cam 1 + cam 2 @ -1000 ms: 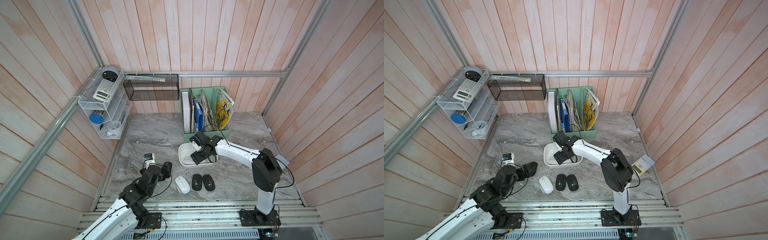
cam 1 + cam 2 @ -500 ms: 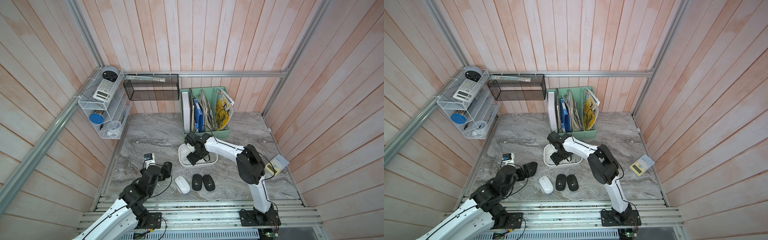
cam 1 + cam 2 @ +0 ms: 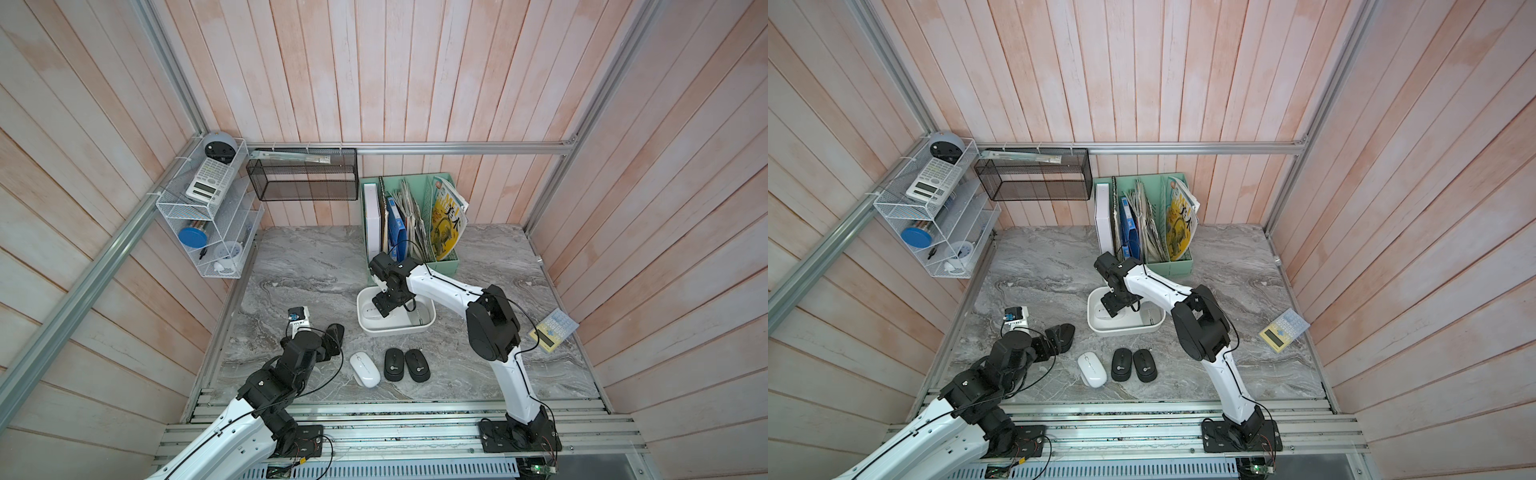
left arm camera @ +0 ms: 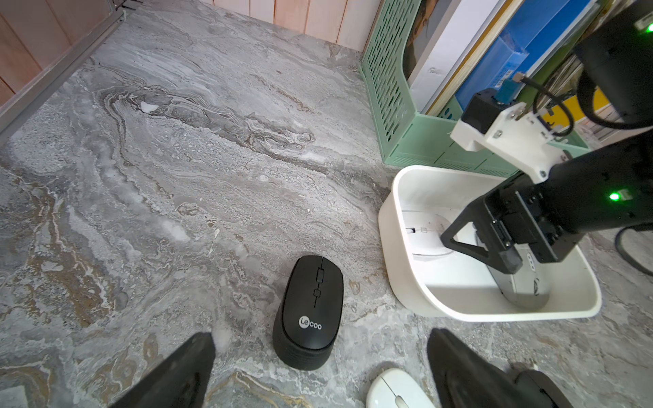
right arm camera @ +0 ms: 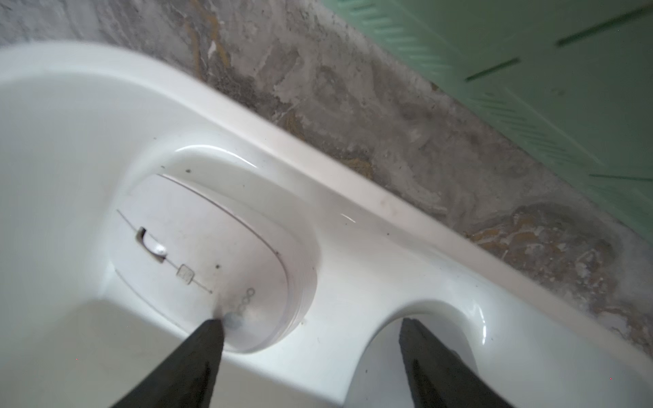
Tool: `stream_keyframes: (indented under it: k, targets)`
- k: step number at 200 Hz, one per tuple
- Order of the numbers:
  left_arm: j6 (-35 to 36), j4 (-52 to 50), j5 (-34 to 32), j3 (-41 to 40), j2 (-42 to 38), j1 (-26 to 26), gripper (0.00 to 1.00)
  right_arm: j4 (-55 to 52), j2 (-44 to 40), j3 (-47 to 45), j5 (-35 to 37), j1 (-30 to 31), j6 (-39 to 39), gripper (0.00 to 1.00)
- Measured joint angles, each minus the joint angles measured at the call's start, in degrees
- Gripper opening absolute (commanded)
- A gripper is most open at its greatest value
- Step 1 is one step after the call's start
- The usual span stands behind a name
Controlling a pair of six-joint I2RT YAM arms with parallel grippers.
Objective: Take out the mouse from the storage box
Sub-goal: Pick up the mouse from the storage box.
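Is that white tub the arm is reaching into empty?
No, a white mouse lies inside the storage box, just ahead of the open right gripper.

top views: high, looking down | wrists: close, both see storage box (image 4: 398, 273)

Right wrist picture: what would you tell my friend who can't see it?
A white mouse lies inside the white storage box, and the right gripper is open over it, one black fingertip at the mouse's back end. Past the box's rim are the grey marble table and a mint-green file organizer.
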Motion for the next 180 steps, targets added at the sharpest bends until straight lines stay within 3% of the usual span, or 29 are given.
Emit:
stream_keyframes:
  k: [78, 118, 180]
  targets:
    - [0.00, 0.11, 0.00, -0.33, -0.85, 0.00, 1.00, 2.91, -6.84, -5.11, -6.05, 2.49, -17.16, 0.86]
    - [0.00, 0.13, 0.02, -0.66, -1.81, 0.00, 1.00, 1.88, -5.42, -3.56, -8.61, 2.47, -23.34, 0.86]
    - [0.00, 0.13, 0.02, -0.85, -1.97, 0.00, 1.00, -0.35, 0.94, 2.95, -6.01, 2.43, -28.13, 0.86]
